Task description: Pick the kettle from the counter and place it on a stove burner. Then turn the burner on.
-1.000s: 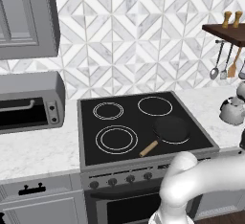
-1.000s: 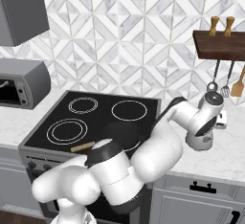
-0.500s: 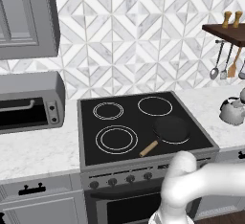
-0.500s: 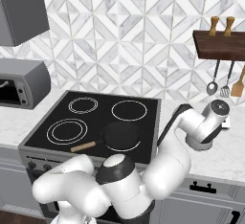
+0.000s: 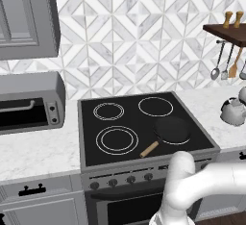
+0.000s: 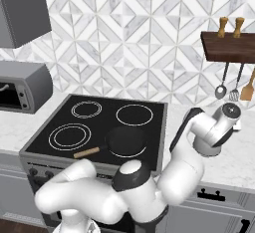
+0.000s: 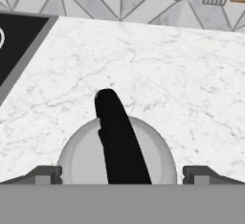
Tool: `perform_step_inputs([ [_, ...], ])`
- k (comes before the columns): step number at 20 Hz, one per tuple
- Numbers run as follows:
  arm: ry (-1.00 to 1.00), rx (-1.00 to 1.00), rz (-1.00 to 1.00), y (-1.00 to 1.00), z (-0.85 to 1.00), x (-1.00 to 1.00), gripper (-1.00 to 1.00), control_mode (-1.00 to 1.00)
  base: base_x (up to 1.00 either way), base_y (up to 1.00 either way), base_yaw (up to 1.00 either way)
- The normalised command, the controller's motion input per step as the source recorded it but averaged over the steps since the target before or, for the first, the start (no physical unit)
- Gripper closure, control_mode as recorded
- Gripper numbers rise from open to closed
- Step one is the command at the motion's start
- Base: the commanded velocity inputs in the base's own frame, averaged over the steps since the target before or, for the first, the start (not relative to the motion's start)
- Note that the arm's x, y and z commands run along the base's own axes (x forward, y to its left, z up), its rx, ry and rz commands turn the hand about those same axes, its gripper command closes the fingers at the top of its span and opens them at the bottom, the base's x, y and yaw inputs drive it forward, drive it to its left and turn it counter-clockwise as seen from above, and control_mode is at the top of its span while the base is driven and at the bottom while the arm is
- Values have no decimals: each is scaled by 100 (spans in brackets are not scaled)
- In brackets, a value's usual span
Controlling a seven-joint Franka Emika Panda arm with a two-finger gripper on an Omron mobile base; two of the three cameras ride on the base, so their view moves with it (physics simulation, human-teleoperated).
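**Open gripper poised over the kettle on the counter**

The small squat silver-grey metal kettle (image 5: 233, 111) sits on the white marble-look counter (image 5: 38, 154) to the right of the black glass cooktop (image 5: 125, 128), upright. Its lid is on, so what it holds cannot be told. From the hand camera the kettle (image 7: 81, 158) lies directly below, its dark handle (image 7: 119, 141) arching across the rounded top between the two dark fingertips (image 7: 45, 174). The two-finger gripper (image 7: 119, 175) has its jaws spread wide, one on each side of the kettle body, and they pinch nothing; whether they touch the metal cannot be made out.

In the right base view the white arm bends up and over from the lower left, and its hand (image 6: 219, 127) hangs above the counter beside the stove, covering the kettle from that side.

On the cooktop a black round frying pan with a wooden handle (image 5: 170, 130) rests on the front right ring, empty, its handle pointing to the front edge. The biggest double white ring (image 5: 116, 140) at the front left is bare and unlit, well apart from the kettle. A smaller double ring (image 5: 108, 111) lies behind it, and a single thin ring (image 5: 155, 106) behind the pan.

A grey toaster oven (image 5: 29, 101) stands on the counter left of the stove. A dark wooden shelf (image 6: 229, 47) on the patterned wall carries two small wooden shakers (image 6: 230, 27), with metal utensils (image 6: 234, 85) hanging beneath.
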Motion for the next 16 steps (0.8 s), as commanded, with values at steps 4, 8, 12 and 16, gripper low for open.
perform_step_inputs([
  [4,0,0,6,-18,-22,16,-100,-100,0,0,0],
  [8,0,0,8,-9,-32,7,-100,-100,0,0,0],
  [12,1,-3,13,7,-66,-4,100,-100,0,0,0],
  [16,0,-8,12,27,-91,-35,100,-100,0,0,0],
])
